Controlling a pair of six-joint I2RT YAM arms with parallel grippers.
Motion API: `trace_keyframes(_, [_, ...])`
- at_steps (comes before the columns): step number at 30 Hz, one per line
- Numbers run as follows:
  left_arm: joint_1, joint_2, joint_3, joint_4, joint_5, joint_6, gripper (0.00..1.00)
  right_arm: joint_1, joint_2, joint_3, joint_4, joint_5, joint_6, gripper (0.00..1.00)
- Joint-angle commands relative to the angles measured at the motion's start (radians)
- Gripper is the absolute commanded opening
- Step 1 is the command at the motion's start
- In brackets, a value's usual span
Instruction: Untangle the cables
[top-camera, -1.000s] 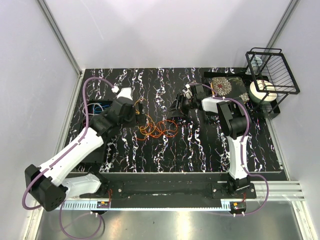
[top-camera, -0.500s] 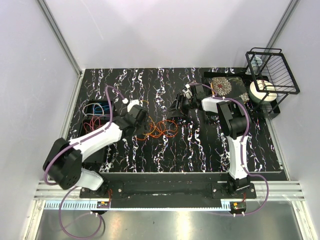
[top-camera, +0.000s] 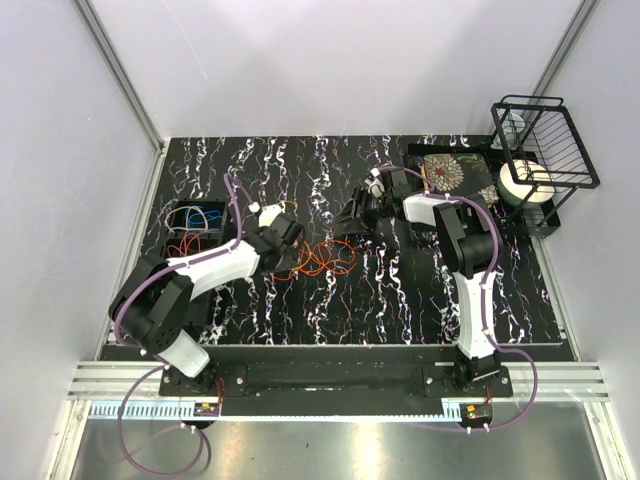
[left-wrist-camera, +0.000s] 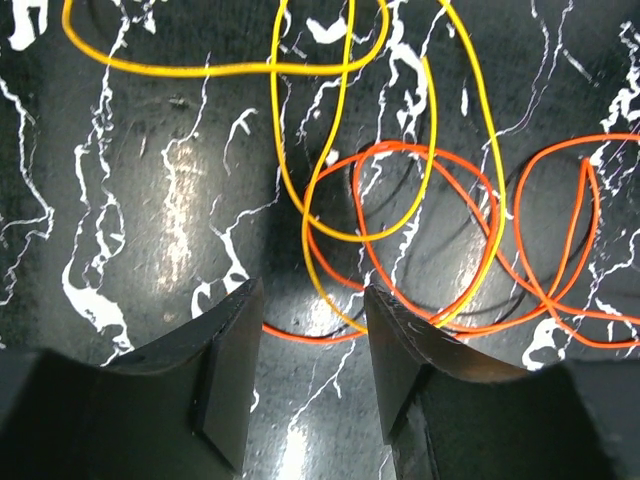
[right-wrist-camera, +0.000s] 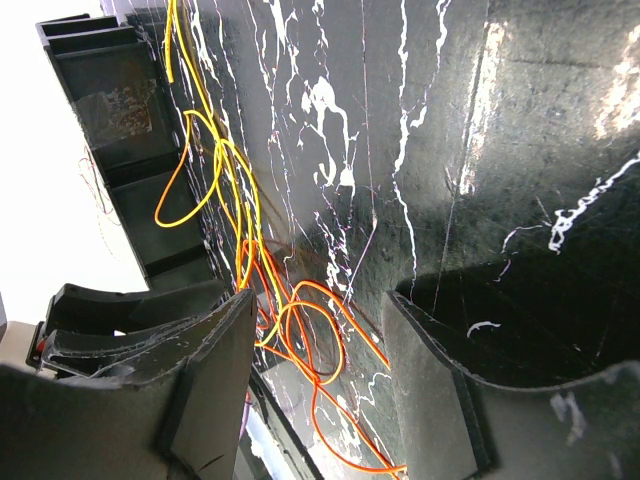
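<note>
Top external, blue cable in tray, left wrist, yellow cable, orange cable

No words, labels, brands, numbers or signs can be read anywhere, neither on the table nor on the cables.

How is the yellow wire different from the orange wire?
The yellow wire makes long loops reaching far from the left gripper; the orange wire curls in rounder loops closer in, one strand crossing between the fingers. Yellow is brighter, orange redder. Both are thin, tangled on the table.
</note>
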Motion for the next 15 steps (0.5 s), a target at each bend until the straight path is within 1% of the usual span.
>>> trace_keyframes(1, [0.011, 0.013, 0.004, 0.086, -0.034, 0.006, 0.49, 0.019, 0.054, 0.0, -0.07, 0.069, -0.045, 0.61])
trace_keyframes(7, [0.031, 0.04, 0.007, 0.069, -0.046, 0.0, 0.48, 0.019, 0.056, -0.002, -0.071, 0.07, -0.045, 0.61])
trace_keyframes(15, [0.031, -0.031, -0.036, 0.066, -0.094, -0.017, 0.46, 0.019, 0.06, 0.002, -0.071, 0.07, -0.043, 0.61])
